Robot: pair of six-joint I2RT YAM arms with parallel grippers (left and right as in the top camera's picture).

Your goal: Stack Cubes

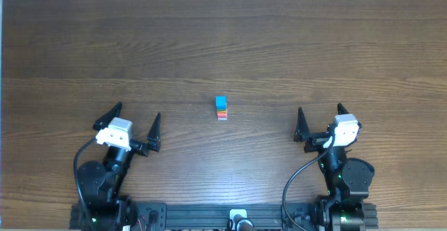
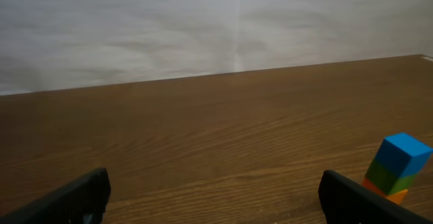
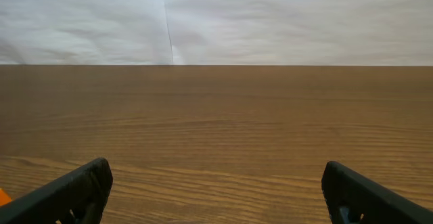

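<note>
1. While both arms sit low and close to their bases, the left gripper (image 1: 137, 112) has its fingers (image 2: 74, 200) spread wide, with only bare wood in the gap between them.
2. Just as wide, the right gripper (image 1: 320, 109) has its fingers (image 3: 358, 197) parted over bare wood and holds nothing.
3. Outside the left gripper's span stands the stack of cubes (image 2: 396, 173). It is just past the finger on the right arm's side, a little ahead of that fingertip, and touches neither finger.
4. Seen from above, the stack lies between the two grippers, roughly midway and about level with their fingertips, well apart from both.
5. Its long axis is vertical and it stands upright. The blue cube (image 2: 404, 155) is on top, the green cube (image 2: 387, 176) is under it, and the orange cube (image 2: 398, 195) is below that. The foot of the stack is cut off in the left wrist view.
6. A vertical corner edge of the blue cube, rather than a flat face, points toward the left gripper, so its side faces sit at an angle to the line of the fingers.
7. In the right wrist view a sliver of orange shows outside the finger on the left arm's side. It is too small to tell more.
8. Beyond all the fingertips the wooden table (image 1: 223, 35) runs on to a white wall (image 2: 203, 28), its grain lying across the fingers' line of reach.
</note>
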